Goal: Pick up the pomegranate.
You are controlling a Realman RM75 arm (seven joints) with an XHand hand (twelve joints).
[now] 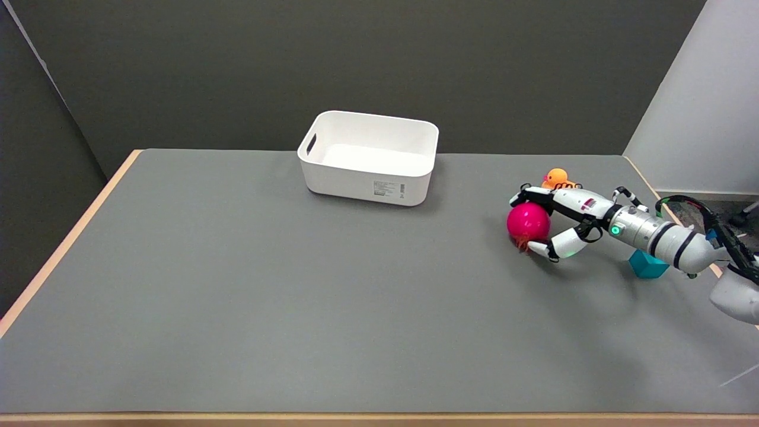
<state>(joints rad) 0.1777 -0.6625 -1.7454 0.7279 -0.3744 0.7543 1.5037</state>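
A white bin (369, 157) is sitting at the counter's (237, 284) far edge, while near the right edge the right hand (560, 222) is wrapping its fingers (536, 196) around the pomegranate (528, 222), a duck (556, 177) just behind and a teal block (646, 264) beneath the arm.

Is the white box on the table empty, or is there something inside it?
Empty, as far as the view shows: the white box shows only its bare white floor. The part just behind its near wall is hidden.
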